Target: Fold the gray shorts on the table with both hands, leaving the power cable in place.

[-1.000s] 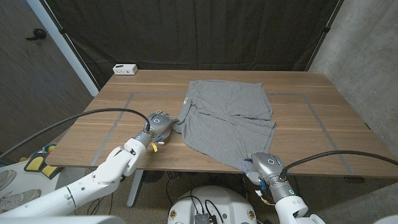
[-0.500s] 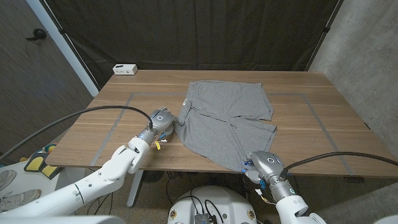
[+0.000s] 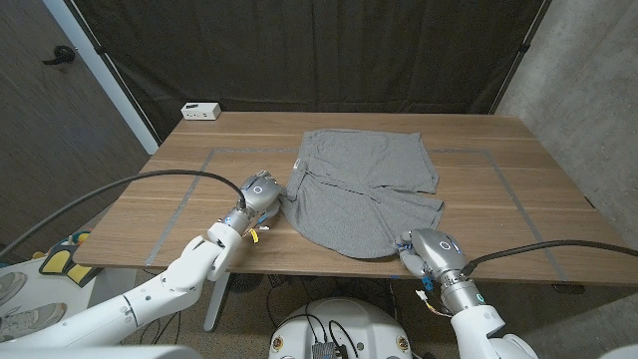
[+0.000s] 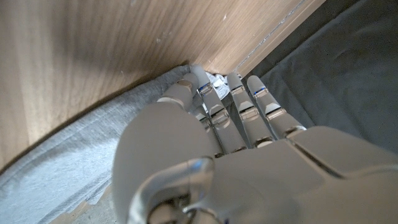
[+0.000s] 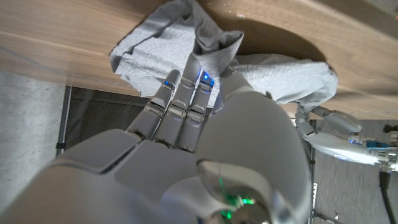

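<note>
Fingers (image 4: 214, 112) of my left hand (image 3: 261, 193) curl over the left edge of the gray shorts (image 3: 361, 194), clamped on the cloth; the left wrist view shows fabric bunched under the fingertips against the wood. That hand sits left of the surface's (image 3: 179, 194) middle, toward the front edge. The shorts lie around the middle of the surface: waistband toward the left edge, one leg partly doubled over, the near hem running down to the front edge. My right hand (image 3: 429, 248) is at the front edge, right of centre, at the shorts' near corner. In the right wrist view its fingers (image 5: 186, 99) pinch a raised fold of gray cloth. A small white box (image 3: 200, 111) sits at the far left corner.
</note>
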You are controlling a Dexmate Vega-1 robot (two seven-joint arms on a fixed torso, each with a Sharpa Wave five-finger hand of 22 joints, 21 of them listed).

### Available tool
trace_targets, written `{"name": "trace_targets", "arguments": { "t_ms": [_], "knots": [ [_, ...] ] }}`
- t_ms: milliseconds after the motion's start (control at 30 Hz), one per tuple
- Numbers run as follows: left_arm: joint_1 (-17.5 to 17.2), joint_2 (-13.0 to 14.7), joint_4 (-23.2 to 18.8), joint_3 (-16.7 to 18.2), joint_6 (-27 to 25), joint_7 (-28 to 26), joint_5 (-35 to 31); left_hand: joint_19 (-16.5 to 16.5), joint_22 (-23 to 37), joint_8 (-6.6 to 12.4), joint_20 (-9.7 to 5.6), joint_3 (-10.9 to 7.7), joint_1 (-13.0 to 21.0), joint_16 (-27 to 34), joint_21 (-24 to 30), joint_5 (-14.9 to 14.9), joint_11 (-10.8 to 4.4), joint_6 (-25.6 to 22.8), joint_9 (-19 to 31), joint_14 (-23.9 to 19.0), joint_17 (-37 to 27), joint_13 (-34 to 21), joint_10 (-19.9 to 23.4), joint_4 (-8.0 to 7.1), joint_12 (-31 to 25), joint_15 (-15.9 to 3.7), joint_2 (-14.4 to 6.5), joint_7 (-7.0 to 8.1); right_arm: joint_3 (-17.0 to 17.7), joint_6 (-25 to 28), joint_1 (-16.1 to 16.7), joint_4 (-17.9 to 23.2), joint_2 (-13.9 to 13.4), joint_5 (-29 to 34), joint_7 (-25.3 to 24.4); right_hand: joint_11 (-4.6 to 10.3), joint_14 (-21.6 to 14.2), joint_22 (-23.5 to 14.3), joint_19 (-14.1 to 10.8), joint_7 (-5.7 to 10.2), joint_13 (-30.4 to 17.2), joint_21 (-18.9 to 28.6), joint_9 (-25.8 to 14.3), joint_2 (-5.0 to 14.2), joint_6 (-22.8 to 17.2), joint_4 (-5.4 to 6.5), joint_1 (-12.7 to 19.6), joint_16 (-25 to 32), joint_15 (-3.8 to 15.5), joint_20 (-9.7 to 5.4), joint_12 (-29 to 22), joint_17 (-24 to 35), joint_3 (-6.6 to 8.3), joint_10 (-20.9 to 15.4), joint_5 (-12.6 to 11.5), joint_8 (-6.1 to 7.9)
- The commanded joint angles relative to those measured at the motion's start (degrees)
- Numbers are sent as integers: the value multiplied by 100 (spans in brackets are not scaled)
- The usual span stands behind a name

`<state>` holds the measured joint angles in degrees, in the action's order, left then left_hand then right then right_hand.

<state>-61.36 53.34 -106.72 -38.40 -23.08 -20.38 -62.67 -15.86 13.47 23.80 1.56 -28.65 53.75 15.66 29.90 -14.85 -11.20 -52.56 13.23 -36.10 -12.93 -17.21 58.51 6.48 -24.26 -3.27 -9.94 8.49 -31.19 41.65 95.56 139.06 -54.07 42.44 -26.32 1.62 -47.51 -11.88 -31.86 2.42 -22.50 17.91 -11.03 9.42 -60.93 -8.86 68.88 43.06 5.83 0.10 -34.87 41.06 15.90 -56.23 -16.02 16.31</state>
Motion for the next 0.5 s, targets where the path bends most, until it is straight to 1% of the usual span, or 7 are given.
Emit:
{"name": "trace_targets", "arguments": {
  "t_ms": [33,167,200,233,300,367,500],
  "knots": [
    [-203,96,-314,305,-205,-563,163,31,13,110,-2,7,85,-14,47,-97,-61,-308,177,-103,-36,-338,122,-49,-109,-969,32,-250,337,-523,158,28,1,-273,-501,-18,-50,-35,-60,-48,-94,55,-2,2,-63,-17,95,141,484,35,-100,183,2,-76,58,-41],
    [-281,124,-416,439,-201,-799,269,55,24,246,-14,19,142,6,90,-226,-54,-329,312,-255,-94,-524,155,-67,-255,-985,39,-273,400,-610,148,5,24,-351,-493,-21,-18,-39,-55,-49,-120,61,-1,8,-81,-8,99,157,491,34,-123,230,4,-73,71,-50],
    [-294,141,-453,467,-197,-808,292,50,26,269,-7,24,151,7,102,-249,-52,-328,337,-278,-104,-559,150,-69,-277,-983,48,-288,375,-578,129,2,27,-291,-482,-14,-11,-39,-60,-49,-124,65,-1,9,-83,-7,100,153,494,36,-129,232,7,-78,73,-51],
    [-305,159,-489,492,-191,-811,309,51,27,284,-6,27,155,8,108,-264,-51,-327,354,-294,-111,-582,146,-72,-292,-981,52,-282,332,-519,99,-4,49,-208,-465,-17,-14,-40,-58,-49,-131,66,-1,5,-90,-2,95,153,495,39,-132,237,7,-69,77,-53],
    [-317,194,-545,523,-209,-802,283,53,29,308,-9,33,165,4,117,-285,-49,-329,377,-306,-119,-615,139,-70,-312,-984,64,-278,386,-609,105,-16,61,-286,-494,-6,-27,-42,-56,-52,-147,70,0,2,-93,-3,100,155,490,42,-146,246,14,-69,83,-61],
    [-337,211,-583,560,-225,-818,281,55,31,340,-9,37,179,-2,128,-312,-48,-340,406,-318,-129,-654,133,-68,-337,-986,73,-263,371,-624,86,-31,63,-229,-509,12,-18,-43,-45,-53,-161,70,0,4,-93,2,100,164,487,38,-156,268,16,-61,90,-69],
    [-404,218,-631,662,-250,-911,359,58,34,370,-7,44,195,-14,142,-345,-47,-328,442,-324,-140,-703,119,-65,-365,-986,89,-265,429,-766,103,-77,109,-279,-625,-5,-17,-47,-45,-58,-189,80,1,6,-100,15,93,171,495,38,-179,298,20,-53,102,-82]
  ]
}}
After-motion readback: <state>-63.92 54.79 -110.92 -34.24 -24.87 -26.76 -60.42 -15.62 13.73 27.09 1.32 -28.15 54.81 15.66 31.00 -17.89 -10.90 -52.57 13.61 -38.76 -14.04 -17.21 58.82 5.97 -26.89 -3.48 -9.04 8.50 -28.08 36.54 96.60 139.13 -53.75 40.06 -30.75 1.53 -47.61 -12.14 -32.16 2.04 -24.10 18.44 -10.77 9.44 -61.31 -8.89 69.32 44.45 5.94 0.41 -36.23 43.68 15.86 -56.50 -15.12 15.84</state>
